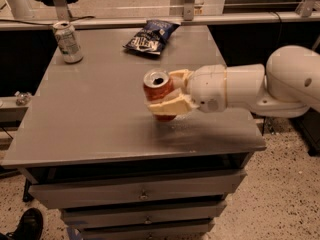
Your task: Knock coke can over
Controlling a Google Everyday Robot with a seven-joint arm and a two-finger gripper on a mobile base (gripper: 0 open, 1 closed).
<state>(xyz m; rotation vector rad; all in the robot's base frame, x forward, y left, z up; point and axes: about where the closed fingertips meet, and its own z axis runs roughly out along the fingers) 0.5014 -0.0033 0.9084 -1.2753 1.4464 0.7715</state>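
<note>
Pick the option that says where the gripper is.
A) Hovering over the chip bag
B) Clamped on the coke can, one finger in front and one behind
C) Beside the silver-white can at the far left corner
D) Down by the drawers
B: the gripper has its fingers closed on the coke can near the front of the table, well apart from the chip bag and the silver-white can.
</note>
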